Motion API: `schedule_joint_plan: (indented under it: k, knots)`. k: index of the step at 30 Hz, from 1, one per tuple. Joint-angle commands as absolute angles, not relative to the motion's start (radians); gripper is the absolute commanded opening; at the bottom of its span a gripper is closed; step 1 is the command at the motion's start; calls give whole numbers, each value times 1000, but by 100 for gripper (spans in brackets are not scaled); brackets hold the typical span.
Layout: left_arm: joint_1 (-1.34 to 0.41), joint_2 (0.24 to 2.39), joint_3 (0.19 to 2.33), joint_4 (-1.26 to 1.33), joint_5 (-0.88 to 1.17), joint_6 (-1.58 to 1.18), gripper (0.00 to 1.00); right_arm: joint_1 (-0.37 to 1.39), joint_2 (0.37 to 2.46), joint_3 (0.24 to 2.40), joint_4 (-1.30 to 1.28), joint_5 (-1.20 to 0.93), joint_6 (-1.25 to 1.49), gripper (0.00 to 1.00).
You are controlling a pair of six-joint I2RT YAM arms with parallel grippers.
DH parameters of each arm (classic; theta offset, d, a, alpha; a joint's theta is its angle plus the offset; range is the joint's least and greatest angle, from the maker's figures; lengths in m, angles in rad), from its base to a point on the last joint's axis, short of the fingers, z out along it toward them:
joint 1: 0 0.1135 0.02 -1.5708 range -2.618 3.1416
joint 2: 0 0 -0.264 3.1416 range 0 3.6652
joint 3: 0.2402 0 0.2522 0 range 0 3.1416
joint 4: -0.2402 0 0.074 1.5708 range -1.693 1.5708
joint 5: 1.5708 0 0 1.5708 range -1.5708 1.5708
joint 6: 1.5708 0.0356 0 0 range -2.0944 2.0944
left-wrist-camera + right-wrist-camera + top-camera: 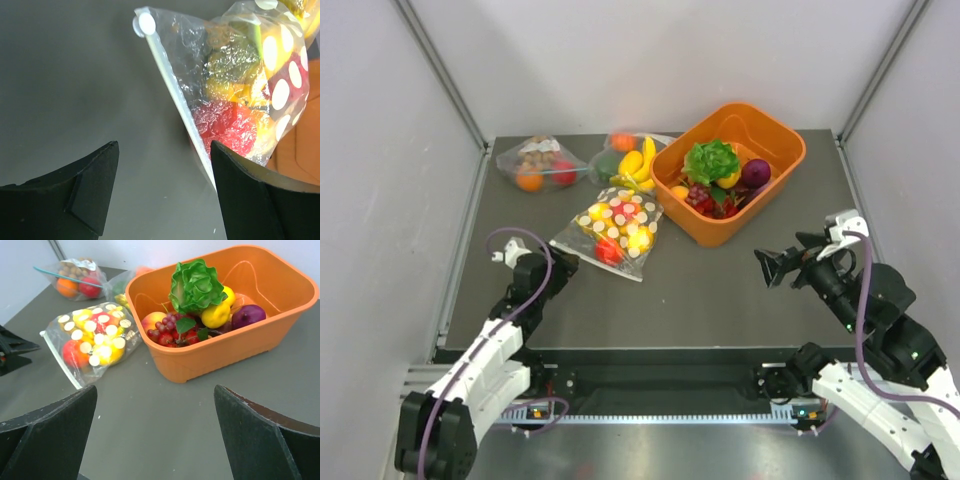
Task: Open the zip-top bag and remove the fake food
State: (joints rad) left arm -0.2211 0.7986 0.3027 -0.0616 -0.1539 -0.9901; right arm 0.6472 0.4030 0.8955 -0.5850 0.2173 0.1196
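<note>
The polka-dot zip-top bag [613,231] lies flat on the dark table, left of the orange bin, its zip edge facing front-left. Yellow and red fake food [610,250] shows through it. In the left wrist view the bag [240,90] fills the upper right, with its white zip strip [175,95] running diagonally. My left gripper [563,263] is open and empty, just short of the bag's near corner. My right gripper [772,268] is open and empty, hovering right of the bag and in front of the bin. The bag also shows in the right wrist view [90,342].
An orange bin [775,190] at the back right holds lettuce [711,160], grapes and other fruits. Two plain clear bags of toy food lie at the back: one [538,165] far left, one [625,160] beside the bin. Grey walls enclose the table.
</note>
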Motion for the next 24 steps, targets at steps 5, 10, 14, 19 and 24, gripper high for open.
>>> schedule_joint_plan:
  k: [5, 10, 14, 19, 24]
  knots:
    - [-261, 882, 261, 201, -169, -1057, 76, 658, 371, 887, -522, 173, 147, 100]
    - [-279, 986, 268, 271, -186, -1043, 70, 658, 367, 893, -535, 161, 147, 100]
    - [-284, 1046, 276, 311, -209, -1023, 57, 658, 356, 897, -540, 147, 144, 100]
    - [-284, 1104, 301, 366, -204, -982, 43, 657, 345, 891, -546, 126, 146, 100]
    - [-284, 1175, 319, 437, -173, -966, 37, 658, 341, 885, -555, 106, 146, 100]
